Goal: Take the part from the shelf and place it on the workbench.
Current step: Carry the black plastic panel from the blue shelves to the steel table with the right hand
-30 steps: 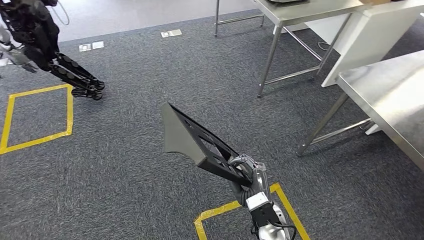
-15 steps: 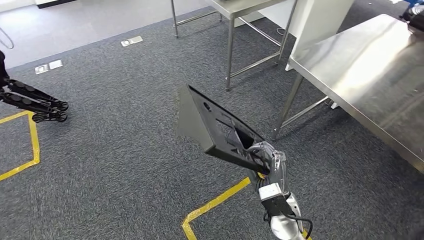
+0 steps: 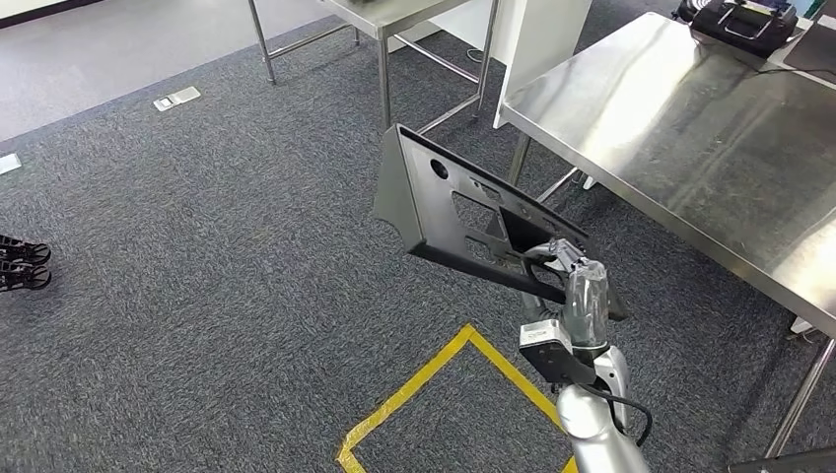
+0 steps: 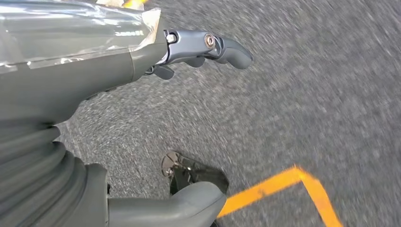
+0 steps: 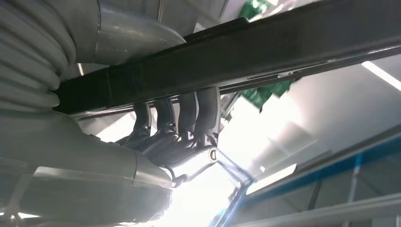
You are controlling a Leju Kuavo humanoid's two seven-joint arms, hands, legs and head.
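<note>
right robot hand grasping black part by its lower edge, held tilted over grey carpet, steel worktop just beside; left robot hand released, fingers apart, holding nothing

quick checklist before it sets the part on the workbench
1. Right robot hand grips the part: ok, fingers wrap its edge.
2. Part over the workbench: not ok, it hangs over carpet beside it.
3. Near bench area free: ok, bare steel; a dark bag sits at the far end.
4. Part level: not ok, tilted.
5. Left robot hand free: ok, holds nothing.
6. Grip firmness: cannot tell.
</note>
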